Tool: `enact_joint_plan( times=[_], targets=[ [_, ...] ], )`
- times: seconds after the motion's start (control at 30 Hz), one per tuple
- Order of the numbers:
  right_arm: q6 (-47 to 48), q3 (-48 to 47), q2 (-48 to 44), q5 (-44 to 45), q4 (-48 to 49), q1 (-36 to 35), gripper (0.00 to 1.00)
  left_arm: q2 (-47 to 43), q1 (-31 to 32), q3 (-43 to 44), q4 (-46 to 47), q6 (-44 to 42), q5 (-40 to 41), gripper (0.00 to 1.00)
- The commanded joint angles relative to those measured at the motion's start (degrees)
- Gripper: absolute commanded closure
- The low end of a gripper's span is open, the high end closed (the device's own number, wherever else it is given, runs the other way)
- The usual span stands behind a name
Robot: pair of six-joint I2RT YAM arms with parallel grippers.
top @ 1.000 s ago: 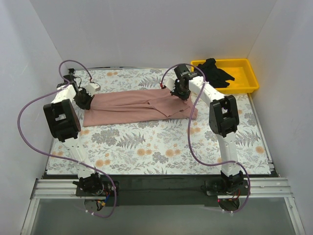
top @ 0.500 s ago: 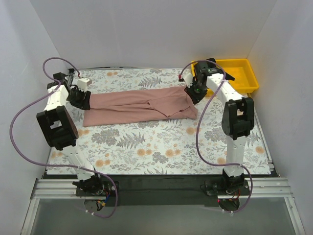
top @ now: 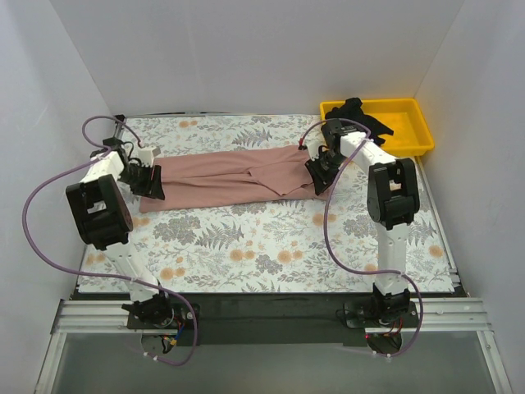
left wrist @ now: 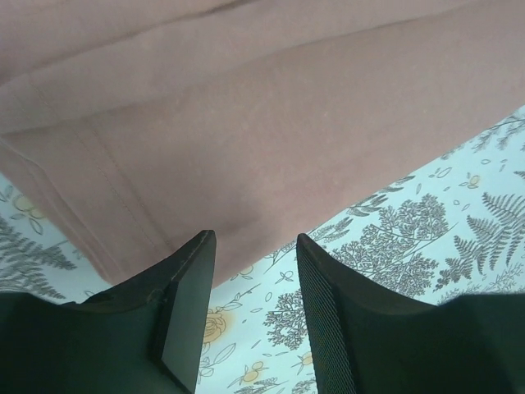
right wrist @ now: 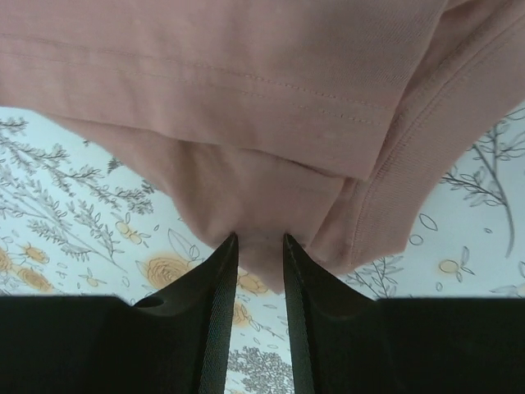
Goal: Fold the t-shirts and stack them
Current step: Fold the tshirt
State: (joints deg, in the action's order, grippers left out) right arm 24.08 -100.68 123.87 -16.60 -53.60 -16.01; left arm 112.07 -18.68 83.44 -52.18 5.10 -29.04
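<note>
Your pink t-shirt [top: 234,174] lies as a long folded band across the far half of the floral table cover [top: 246,246], running from 9 o'clock to 3 o'clock. That is about where it lay half a second ago. The black t-shirt [top: 361,117] is heaped in the yellow bin [top: 420,141] at the 1 o'clock corner, also unmoved.

The arms are what changed. Your left gripper [top: 154,184] was over the band's far-left corner half a second ago. It has since come toward 5 o'clock and now sits at the near-left corner of the shirt. From the left wrist camera its fingers [left wrist: 187,279] are spread wide, with the shirt's hem [left wrist: 123,222] just ahead of the tips and bare cover showing in the gap. I can't say whether a pad touches the cloth, as the view is too close.

Your right gripper [top: 320,176] has dropped back toward 6 o'clock from the band's far-right end — it is now at the near-right corner, and its elbow has pulled in beside it. From the right wrist camera its fingers [right wrist: 220,287] are drawn almost together, closing on but not yet pinching a small tongue of pink cloth [right wrist: 258,254] that hangs below the folded layers and the ribbed collar [right wrist: 394,197].
</note>
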Motion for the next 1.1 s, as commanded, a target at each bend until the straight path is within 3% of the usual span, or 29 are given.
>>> enact_joint_plan(
  times=[0.0,0.23,0.4,0.67,0.77,0.9,0.93,1.07],
  targets=[
    [-2.19,1.89,1.9,2.52,1.04,0.36,0.67,0.51,-0.13,-1.78,1.38,1.49,3.36,0.58],
    [-2.72,7.94,1.02,7.72,2.54,0.63,0.84,0.08,-0.22,-9.16,4.54,-1.85,11.36,0.61],
    [-2.28,14.1,-2.58,9.83,3.94,0.54,0.86,-1.41,-0.22,-12.68,4.81,-4.04,13.48,0.62],
    [-1.22,27.81,-13.73,9.4,5.53,0.19,0.86,-11.95,-0.22,-22.08,2.62,-9.75,15.76,0.63],
    [-0.35,32.12,-19.08,7.91,4.83,-0.25,0.82,-16.44,-0.31,-22.1,-1.77,-13.27,13.05,0.64],
    [-0.08,28.89,-23.41,-0.07,0.44,-0.25,0.73,-21.27,0.48,-12.91,-10.47,-17.4,-0.9,0.61],
    [-0.26,25.92,-23.94,-1.23,-0.44,-0.25,0.69,-22.67,1.35,-10.95,-11.7,-17.84,-6.5,0.6],
    [-3.06,20.18,-24.56,-5.72,-1.33,0.28,0.64,-26.02,9.78,-4.78,-8.65,-16.8,-14.28,0.54]
  ],
)
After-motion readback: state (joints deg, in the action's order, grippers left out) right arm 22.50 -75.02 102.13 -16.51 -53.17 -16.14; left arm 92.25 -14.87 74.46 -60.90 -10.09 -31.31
